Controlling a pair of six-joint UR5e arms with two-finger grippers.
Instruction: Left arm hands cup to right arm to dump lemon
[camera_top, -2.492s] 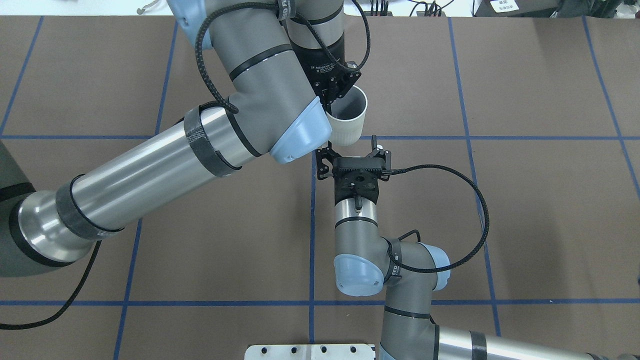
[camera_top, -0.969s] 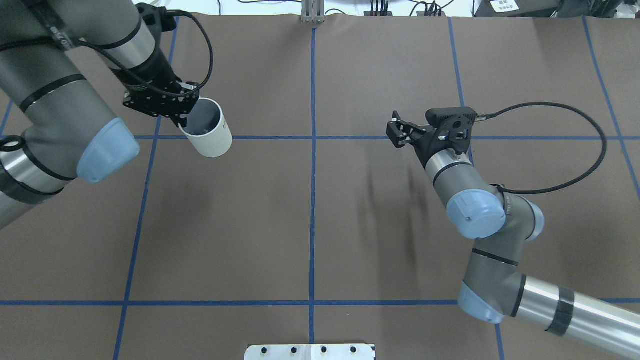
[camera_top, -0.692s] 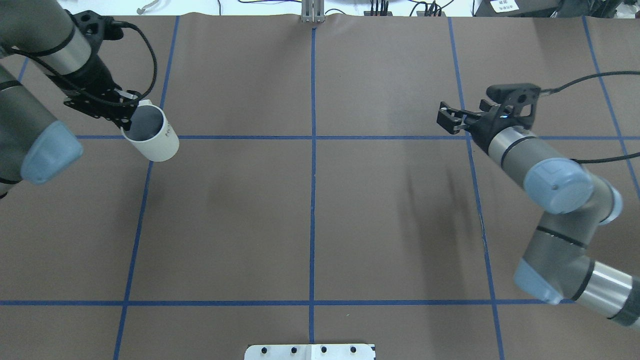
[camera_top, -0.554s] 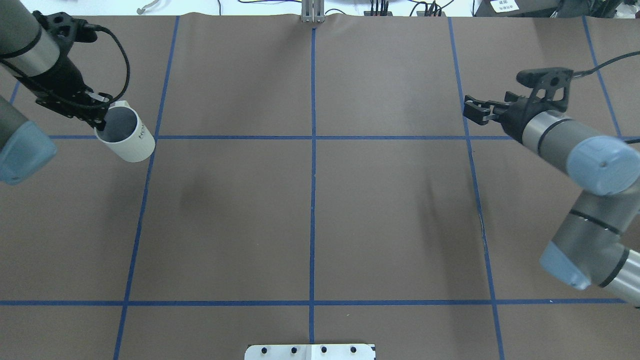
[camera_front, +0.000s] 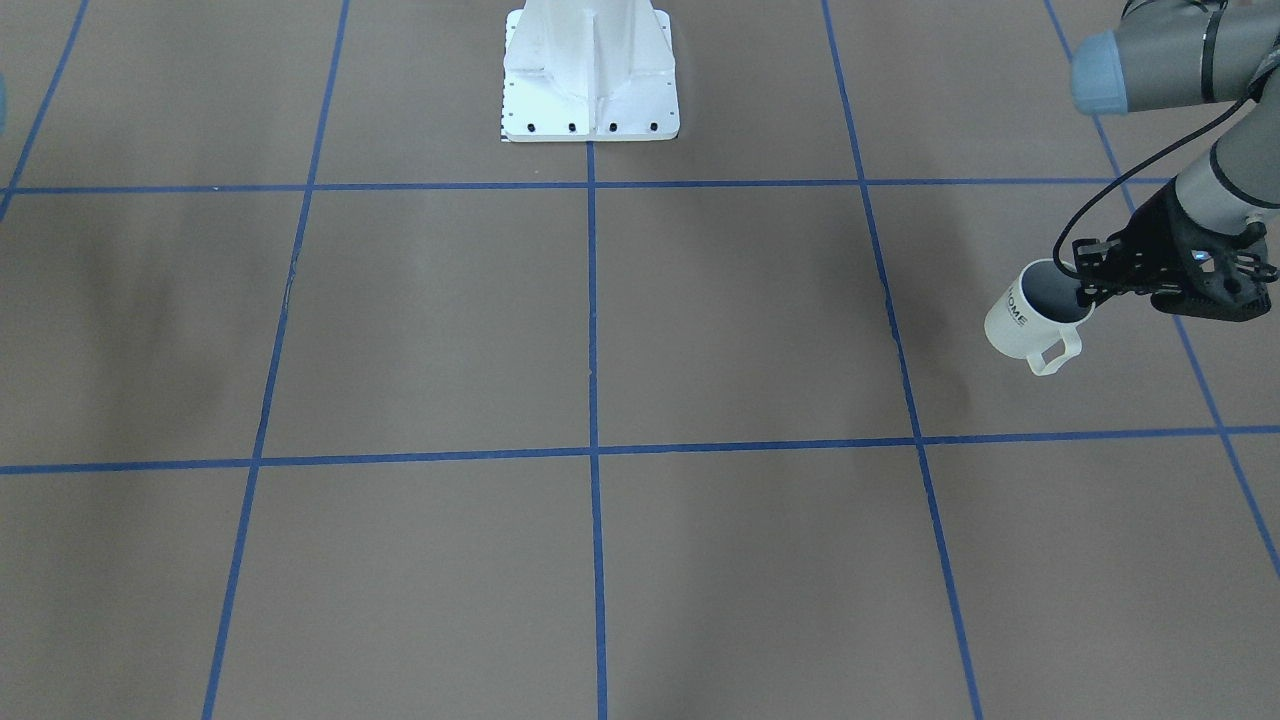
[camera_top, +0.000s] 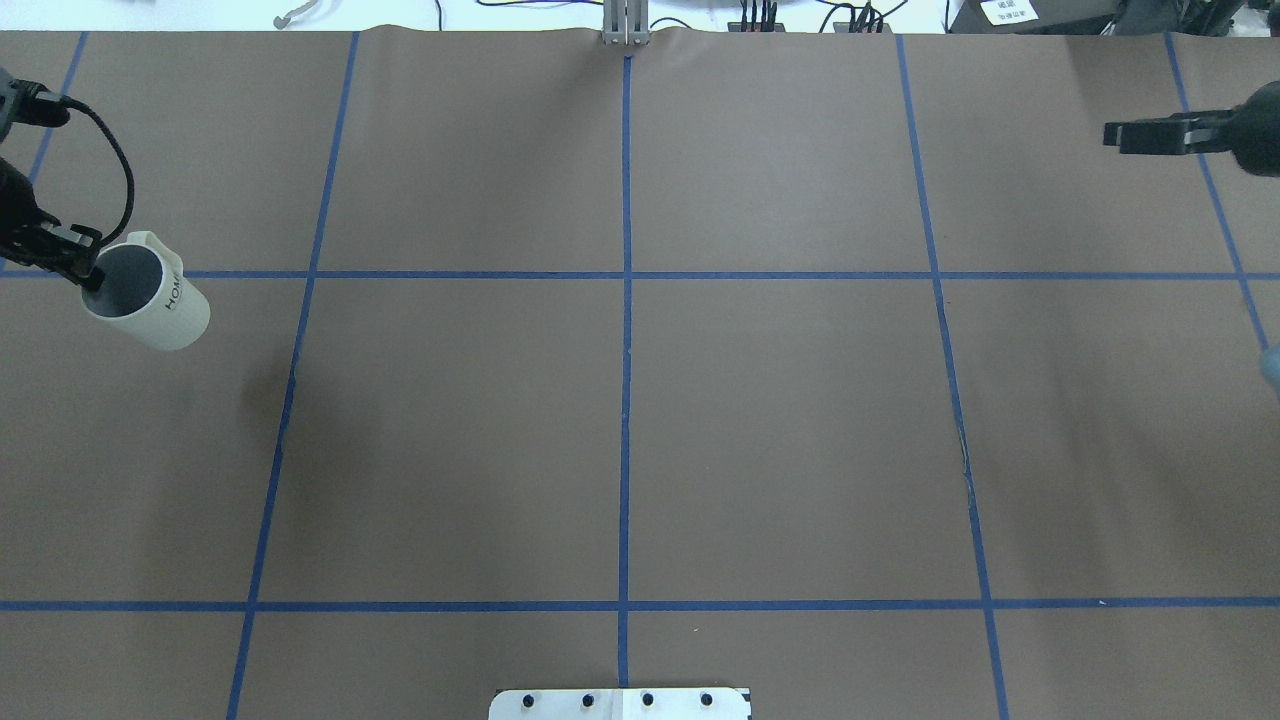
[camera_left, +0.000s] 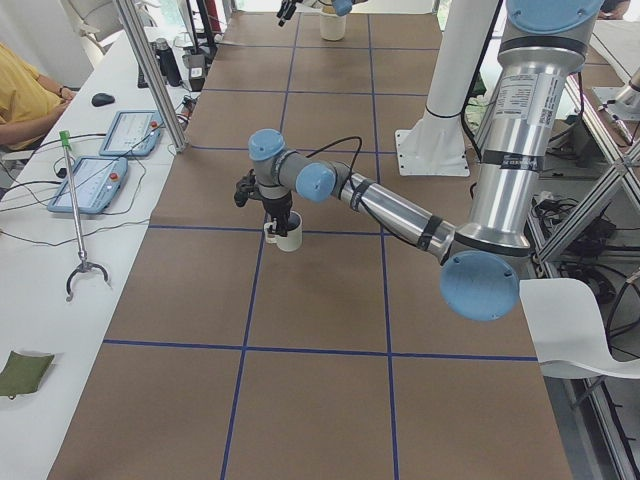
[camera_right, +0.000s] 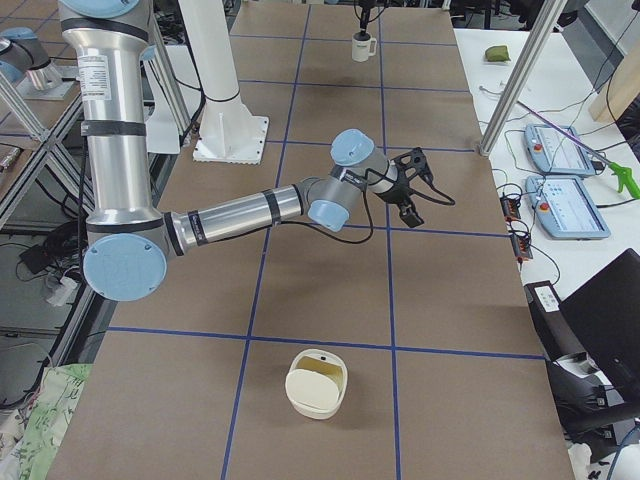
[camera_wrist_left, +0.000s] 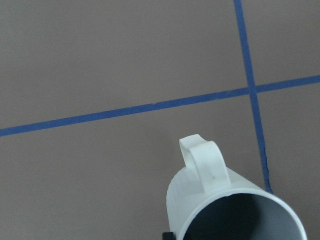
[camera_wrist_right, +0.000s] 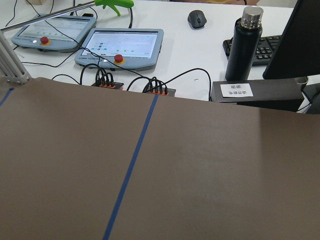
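The hand-over looks done. The left tool (camera_front: 1085, 290) is clamped on the rim of the cup (camera_front: 1030, 320), one finger inside the mouth. The cup hangs tilted at the tool's tip, handle on its underside, and seems lifted off the desk (camera_top: 620, 400). The right tool (camera_top: 1125, 135) is well apart from it, across the desk, and carries nothing. It shows side-on, so I cannot tell how wide its jaws stand.

No lemon shows in any view. The part of the cup's grey inside that can be seen is bare, so I cannot say whether the dump is left to do.

The overhead view shows only taped desk between the tools. A cream tub (camera_right: 315, 385) sits on the desk behind the right tool, nearer that end. Pendants (camera_wrist_right: 120, 47) and a bottle (camera_wrist_right: 243, 42) lie ahead of the right tool, off the desk.
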